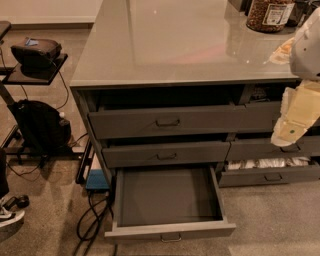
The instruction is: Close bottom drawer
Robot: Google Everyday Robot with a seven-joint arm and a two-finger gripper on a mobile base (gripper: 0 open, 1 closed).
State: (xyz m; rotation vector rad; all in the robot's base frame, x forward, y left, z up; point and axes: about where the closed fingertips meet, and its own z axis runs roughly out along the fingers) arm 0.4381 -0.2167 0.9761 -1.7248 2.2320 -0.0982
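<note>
1. Gripper (291,122), at the right edge, higher than the countertop: its arm (310,45) is cut off by the frame.
2. Jar (269,14) on countertop (165,45): top cut off, label unreadable.
3. White bundles (265,163): mostly hidden beneath the drawer above (260,148).
4. Bottom drawer (170,197): rear of tray lost in shadow.
5. Shoe (10,216), left edge: partly cut off.

The bottom drawer (170,200) stands pulled far out at lower centre. Its front panel is near the frame's bottom edge, so only a thin strip of floor (270,220) shows before it. From above, its tray is open to reach. Black cables (92,215) trail on the floor just left of it. Bare floor at lower right gives room beside it. The claw (292,125) hangs at the right edge, seemingly in front of the right-hand drawers (260,149), higher than the bench (175,50) top.
</note>
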